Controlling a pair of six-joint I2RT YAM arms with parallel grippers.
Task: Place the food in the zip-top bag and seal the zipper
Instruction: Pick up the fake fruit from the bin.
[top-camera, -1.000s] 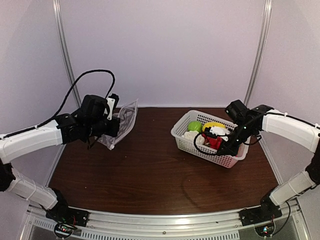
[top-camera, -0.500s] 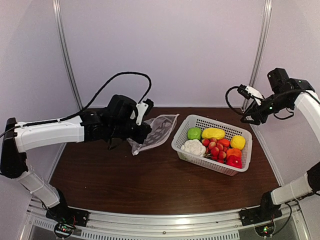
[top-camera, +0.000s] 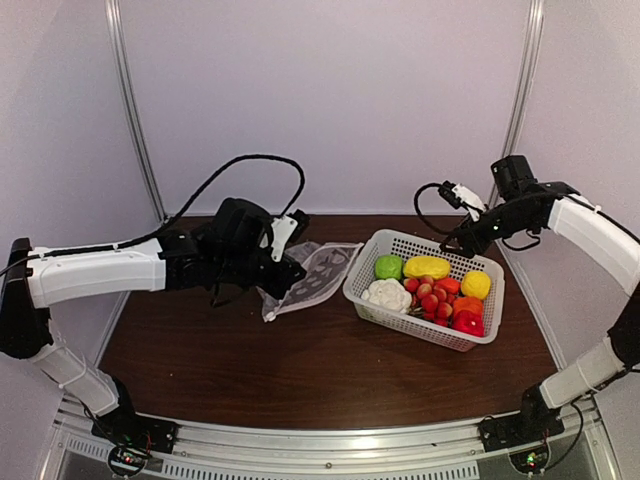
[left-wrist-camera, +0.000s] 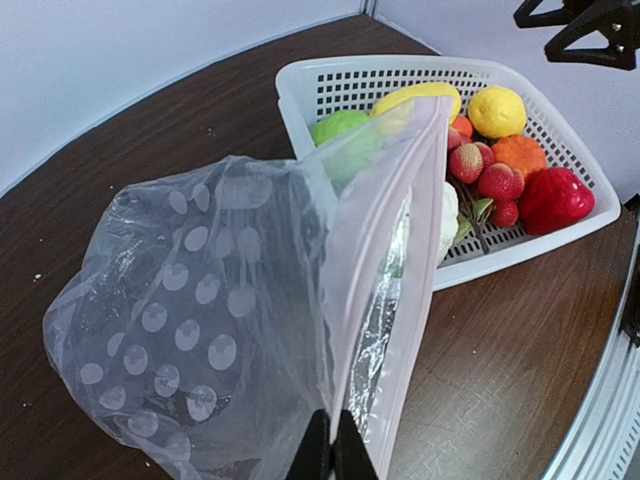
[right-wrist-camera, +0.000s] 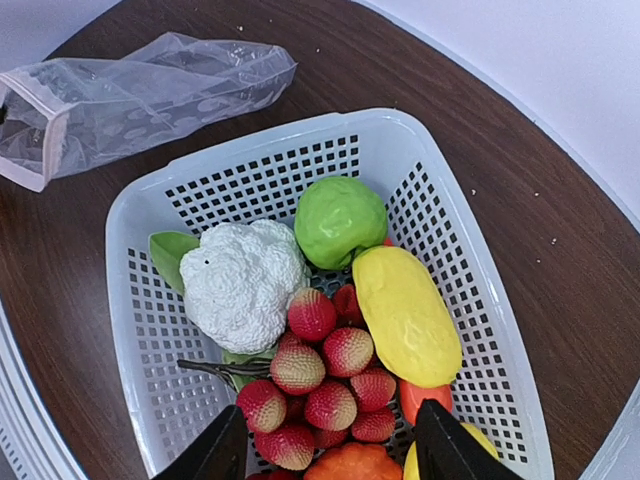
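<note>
dark wood table (top-camera: 300, 360) beneath the zip-top bag (top-camera: 318, 274), pale lilac walls (top-camera: 330, 100) around

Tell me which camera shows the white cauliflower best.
The right wrist view: the cauliflower lies whole and close in the basket, florets clear. The top external view shows it small; in the left wrist view the zip-top bag hides most of it.
</note>
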